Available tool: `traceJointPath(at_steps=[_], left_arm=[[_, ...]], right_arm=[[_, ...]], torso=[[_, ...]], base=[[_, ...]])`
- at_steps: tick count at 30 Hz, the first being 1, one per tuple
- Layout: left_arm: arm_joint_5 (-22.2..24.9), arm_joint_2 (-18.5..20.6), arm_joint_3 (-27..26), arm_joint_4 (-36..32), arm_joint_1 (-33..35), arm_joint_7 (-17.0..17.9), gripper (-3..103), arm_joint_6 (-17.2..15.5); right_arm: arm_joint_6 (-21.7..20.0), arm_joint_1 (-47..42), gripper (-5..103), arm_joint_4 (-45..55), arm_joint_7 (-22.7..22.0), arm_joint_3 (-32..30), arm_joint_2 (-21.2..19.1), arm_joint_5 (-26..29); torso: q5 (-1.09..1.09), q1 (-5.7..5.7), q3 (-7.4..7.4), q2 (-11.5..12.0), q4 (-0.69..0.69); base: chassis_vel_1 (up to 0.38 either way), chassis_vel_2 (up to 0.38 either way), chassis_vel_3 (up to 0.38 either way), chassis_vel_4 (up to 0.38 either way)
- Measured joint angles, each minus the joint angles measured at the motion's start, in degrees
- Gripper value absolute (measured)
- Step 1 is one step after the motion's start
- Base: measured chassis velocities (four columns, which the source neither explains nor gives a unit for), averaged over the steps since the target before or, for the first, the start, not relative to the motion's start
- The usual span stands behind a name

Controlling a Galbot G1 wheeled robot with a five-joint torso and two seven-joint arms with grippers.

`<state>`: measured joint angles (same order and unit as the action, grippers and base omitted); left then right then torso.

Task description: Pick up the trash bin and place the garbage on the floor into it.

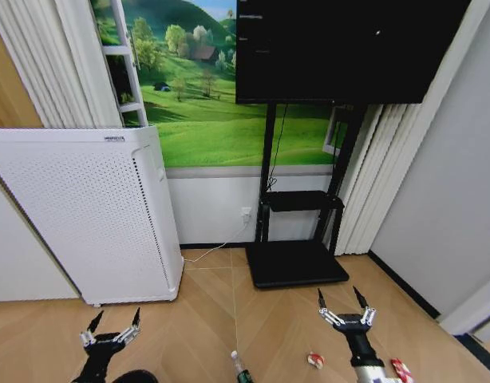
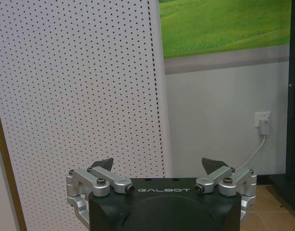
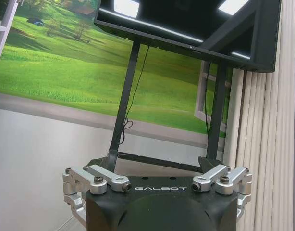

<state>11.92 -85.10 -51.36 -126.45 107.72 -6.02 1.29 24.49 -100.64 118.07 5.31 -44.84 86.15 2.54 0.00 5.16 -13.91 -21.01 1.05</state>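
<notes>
Both grippers hang low over the wooden floor (image 1: 229, 311), fingers spread wide and holding nothing: the left gripper (image 1: 114, 320) before the white appliance (image 1: 85, 215); the right gripper (image 1: 341, 298) near the TV stand (image 1: 297, 263). The trash bin (image 1: 135, 377) peeks in beside the left arm; the bottle (image 1: 241, 369) and two red-and-white wrappers (image 1: 315, 360) lie on the floor near the right arm.

**Floor & what sits on it**

Wood herringbone floor (image 1: 229, 311); white perforated appliance (image 1: 85, 215) stands at left by the wall; black TV stand base (image 1: 297, 263) at centre-right, flat on the boards. Near the bottom edge — clear bottle w/ green label (image 1: 241, 369), red-and-white wrapper (image 1: 315, 360), 2nd wrapper (image 1: 402, 369) further right, apart from it.
</notes>
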Motion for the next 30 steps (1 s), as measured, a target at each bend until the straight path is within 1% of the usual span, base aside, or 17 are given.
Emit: traceJointPath(at_steps=[2,7,9,10,12,18,20,22,23,26,27,28,30], left_arm=[[0.05,0.02,-0.11,-0.18,0.12,0.01,100,-0.1],[0.26,0.03,-0.47,-0.21,0.24,0.02,100,-0.1],[0.37,0.02,-0.64,-0.22,0.37,0.02,100,-0.14],[0.37,0.02,-0.64,-0.22,0.37,0.02,100,-0.14],[0.3,-0.17,-0.66,-0.23,0.49,0.02,100,-0.17],[0.17,-0.49,-0.69,0.0,0.73,0.03,100,-0.17],[0.23,-0.53,-0.75,0.0,0.85,0.03,100,-0.17],[0.51,-0.62,-0.9,-0.19,1.16,0.03,100,-0.17],[0.51,-0.62,-0.9,-0.19,1.16,0.03,100,-0.17],[0.88,-0.73,-1.19,-0.56,1.7,0.02,100,-0.27],[1.35,-0.86,-1.27,-0.9,2.09,0.41,99,-1.26],[1.35,-0.86,-1.27,-0.9,2.09,0.41,99,-1.26],[3.1,-1.26,-1.42,-1.88,3.14,1.82,97,-4.15]], right_arm=[[0.01,0.17,100,-0.15,0.01,0.19,0.05,-0.01],[-0.02,0.34,100,-0.2,0.03,0.4,0.08,-0.09],[-0.16,0.4,100,-0.31,0.03,0.36,0.1,-0.41],[-0.16,0.4,100,-0.31,0.03,0.36,0.1,-0.41],[-0.25,0.41,100,-0.4,-0.03,0.19,0.05,-0.46],[-0.31,0.38,100,-0.4,-0.17,0.08,-0.01,-0.46],[-0.43,0.37,100,-0.4,-0.35,0.07,-0.01,-0.48],[-1.2,0.37,100,-0.55,-1.74,0.05,0.1,-0.9],[-1.2,0.37,100,-0.55,-1.74,0.05,0.1,-0.9],[-1.51,0.41,100,-0.85,-2.36,-0.03,0.12,-0.95],[-1.57,0.49,100,-0.99,-2.44,-0.04,0.09,-0.96],[-1.57,0.49,100,-0.99,-2.44,-0.04,0.09,-0.96],[-1.69,0.79,100,-1.45,-2.61,-0.04,0.04,-0.93]], torso=[[0.0,-0.25,0.44,0.69,0.0],[0.0,-0.53,0.93,1.46,0.0],[0.0,-0.75,1.43,2.18,0.0],[0.0,-0.75,1.43,2.18,0.0],[0.0,-1.0,2.01,3.02,0.0],[0.0,-1.4,2.82,4.21,0.0],[0.0,-1.49,3.11,4.6,0.0],[0.0,-1.68,3.62,5.32,0.0],[0.0,-1.68,3.62,5.32,0.0],[0.0,-1.92,4.22,6.14,0.0],[0.0,-2.01,4.45,6.47,0.01],[0.0,-2.01,4.45,6.47,0.01],[0.0,-2.21,4.88,7.1,0.0]], base=[[0.0,0.0,0.0,0.0],[0.0,0.0,0.0,0.0],[0.0,0.0,0.0,0.0],[0.0,0.0,0.0,0.0],[0.0,0.0,0.0,0.0],[0.0,0.0,0.0,0.0],[0.0,0.0,0.0,0.0],[0.0,0.0,0.0,0.0],[0.0,0.0,0.0,0.0],[0.0,0.0,0.0,0.0],[0.0,0.0,0.0,0.0],[0.0,0.0,0.0,0.0],[0.0,0.0,0.0,0.0]])
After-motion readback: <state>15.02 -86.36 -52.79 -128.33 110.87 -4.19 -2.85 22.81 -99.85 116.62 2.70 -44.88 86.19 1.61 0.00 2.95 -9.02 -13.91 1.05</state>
